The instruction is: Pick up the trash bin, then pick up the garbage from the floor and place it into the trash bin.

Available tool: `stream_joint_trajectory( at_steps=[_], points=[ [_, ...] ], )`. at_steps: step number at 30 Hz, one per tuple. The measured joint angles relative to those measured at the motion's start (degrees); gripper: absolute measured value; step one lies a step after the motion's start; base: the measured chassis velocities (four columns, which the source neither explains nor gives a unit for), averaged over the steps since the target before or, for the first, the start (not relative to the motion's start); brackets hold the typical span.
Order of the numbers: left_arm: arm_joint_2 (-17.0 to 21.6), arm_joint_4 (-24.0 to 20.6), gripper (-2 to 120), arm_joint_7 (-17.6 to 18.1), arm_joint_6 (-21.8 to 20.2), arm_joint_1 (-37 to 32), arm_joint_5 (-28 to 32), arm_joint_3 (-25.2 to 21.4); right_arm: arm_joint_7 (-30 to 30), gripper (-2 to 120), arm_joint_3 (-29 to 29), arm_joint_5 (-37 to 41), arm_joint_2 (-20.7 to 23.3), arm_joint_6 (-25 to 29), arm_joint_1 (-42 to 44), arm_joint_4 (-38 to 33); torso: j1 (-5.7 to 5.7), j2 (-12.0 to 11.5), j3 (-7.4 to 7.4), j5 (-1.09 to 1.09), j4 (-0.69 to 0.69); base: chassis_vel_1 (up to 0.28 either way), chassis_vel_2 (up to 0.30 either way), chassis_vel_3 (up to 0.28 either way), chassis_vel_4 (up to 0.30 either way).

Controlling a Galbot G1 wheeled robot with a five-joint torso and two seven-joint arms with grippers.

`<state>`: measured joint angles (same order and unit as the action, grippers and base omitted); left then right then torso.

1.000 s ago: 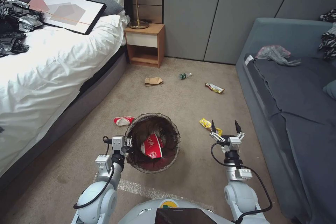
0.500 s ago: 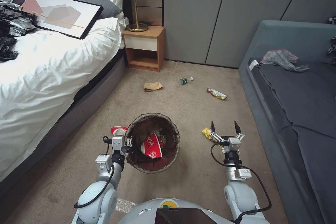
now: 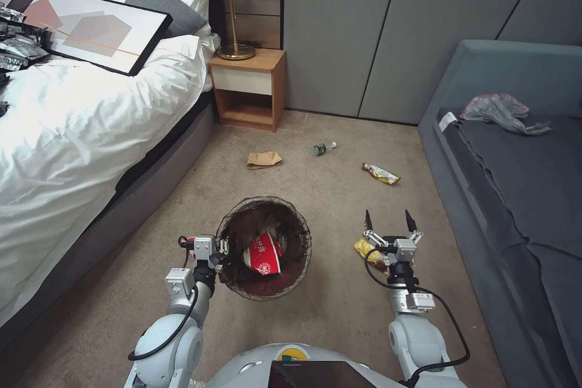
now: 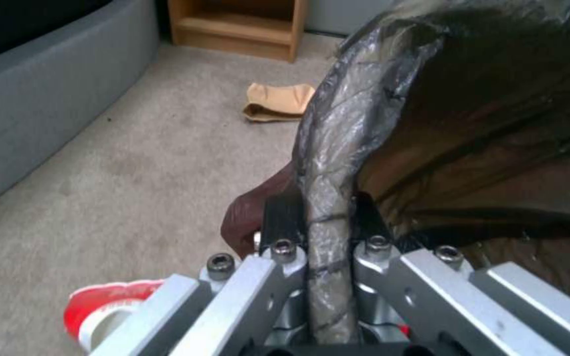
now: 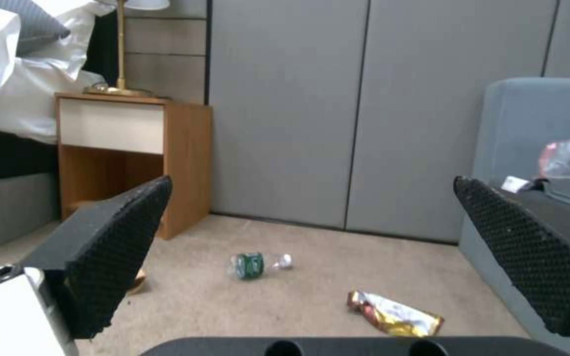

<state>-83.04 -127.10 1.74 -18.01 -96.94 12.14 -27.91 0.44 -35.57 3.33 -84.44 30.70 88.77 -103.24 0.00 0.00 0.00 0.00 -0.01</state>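
On the carpeted floor [image 3: 339,194] between bed [image 3: 79,133] and sofa [image 3: 521,194], the head view records the task as partly complete: the trash bin [image 3: 265,247] is off the ground, carried by the left gripper [image 3: 213,253] at its near-left rim, and one red-and-white paper cup [image 3: 262,253] already lies inside against the dark, crinkled liner. Outstanding items, by judgement, are a crumpled brown paper bag [image 3: 264,159], a green-labelled plastic bottle [image 3: 323,148] and a glossy striped wrapper [image 3: 381,173] farther off toward the nightstand [image 3: 247,88], plus a yellow wrapper [image 3: 368,251] lying just under the right gripper [image 3: 390,222], whose claw stands wide and empty above the floor. The left wrist view confirms the hold: metal fingers [image 4: 285,217] are clamped on the rolled, filmy bag liner at the bin's rim [image 4: 328,163], one pad inside and one outside; a second red cup [image 4: 104,314] lies on the carpet close below, and the flattened paper bag [image 4: 277,100] rests beyond. The right wrist view shows both textured black pads [image 5: 110,242] spread far apart with nothing between them, the clear ribbed bottle [image 5: 259,263] and the foil-like wrapper [image 5: 394,313] lying ahead on short-pile carpet, near each other but apart.
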Motion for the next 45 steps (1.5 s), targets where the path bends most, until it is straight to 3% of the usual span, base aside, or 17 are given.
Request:
stream_joint_trajectory(
  at_steps=[12,21,27,29,30,31,34,37,45],
  points=[
    [-0.01,0.11,2,0.04,0.06,0.06,0.03,-0.08,-0.83,100,-0.28,-0.07,0.07,1.3,-0.68,0.56,0.01,0.0,0.01,0.0,0.02,-0.06,0.07,0.051,-0.066],
    [0.03,0.11,2,0.04,0.07,0.01,0.04,-0.1,0.47,100,-1.24,-2.61,2.58,1.38,-2.47,1.04,-0.01,0.01,0.0,0.0,0.0,0.0,0.0,0.0,0.0],
    [0.01,-0.01,2,0.08,0.06,0.02,-0.16,0.04,-2.61,100,-3.82,-3.2,5.67,-7.33,-4.6,1.27,0.0,0.0,0.0,0.01,0.02,0.0,0.0,0.0,0.0],
    [0.0,-0.02,2,0.1,0.04,0.01,-0.27,0.05,-8.3,100,-5.25,-1.8,7.44,-15.16,-5.07,1.27,0.0,0.01,0.0,0.01,0.01,0.0,0.0,0.0,0.0],
    [-0.02,-0.02,2,0.12,0.04,-0.05,-0.38,0.05,-12.96,100,-6.19,-1.82,8.66,-22.36,-5.73,2.02,0.0,0.01,0.0,0.0,0.01,0.0,0.0,0.0,0.0],
    [-0.02,-0.02,2,0.12,0.04,-0.05,-0.38,0.05,-12.96,100,-6.19,-1.82,8.66,-22.36,-5.73,2.02,0.0,0.01,0.0,0.0,0.01,0.0,0.0,0.0,0.0],
    [-0.01,-0.02,2,0.12,0.01,-0.24,-0.47,0.11,-18.21,100,-6.91,-3.81,9.71,-29.19,-7.29,4.49,0.0,0.01,0.0,0.0,0.02,0.0,0.0,0.0,0.0],
    [0.1,-0.03,2,0.13,0.0,-0.18,-0.46,0.09,-22.49,100,-6.95,-6.56,10.6,-32.75,-8.36,7.15,0.0,0.01,0.0,0.0,0.01,0.0,0.0,0.0,0.0],
    [0.18,0.41,2,0.13,0.0,-0.23,-0.44,0.34,-27.0,100,-6.52,-12.68,12.54,-31.82,-10.04,16.6,0.0,0.01,0.0,0.0,0.01,0.0,0.0,0.0,0.0]
  ],
)
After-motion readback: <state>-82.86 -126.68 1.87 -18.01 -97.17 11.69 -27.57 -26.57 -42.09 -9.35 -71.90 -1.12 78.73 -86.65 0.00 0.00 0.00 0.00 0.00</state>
